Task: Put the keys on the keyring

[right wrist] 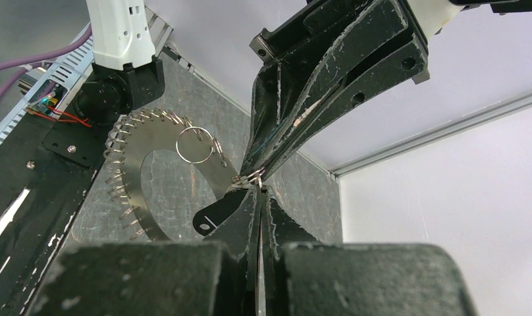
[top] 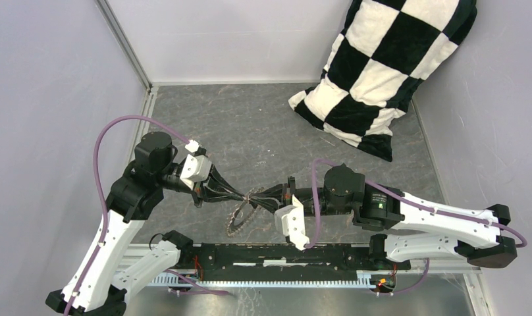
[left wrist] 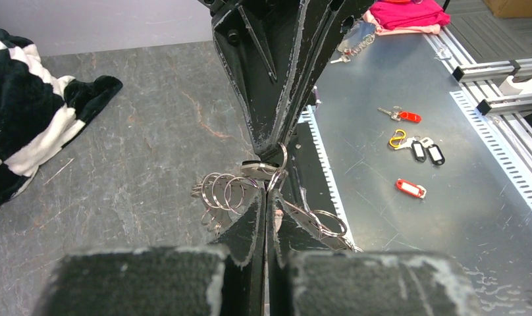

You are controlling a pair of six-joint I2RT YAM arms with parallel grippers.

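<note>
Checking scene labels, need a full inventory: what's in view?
Flat round silvery metal keyring fringed with small wire loops: one, silver, centre, below the grippers' tips
Small black-headed keys: two, black, metal shelf, by a yellow carabiner
Red key tags: two, red, same shelf
Pink cloth: one, shelf's far end
Checked pillow: one, black-and-white, grey table, far right corner
Left gripper: black, shut on a keyring loop
Right gripper: black, shut on the same loop

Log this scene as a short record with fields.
left gripper: jaws shut on a split ring
right gripper: jaws shut on the same split ring, tip to tip with the left
keyring: flat hoop rimmed with small rings, beside both tips
checkered pillow: far right corner of the table
</note>
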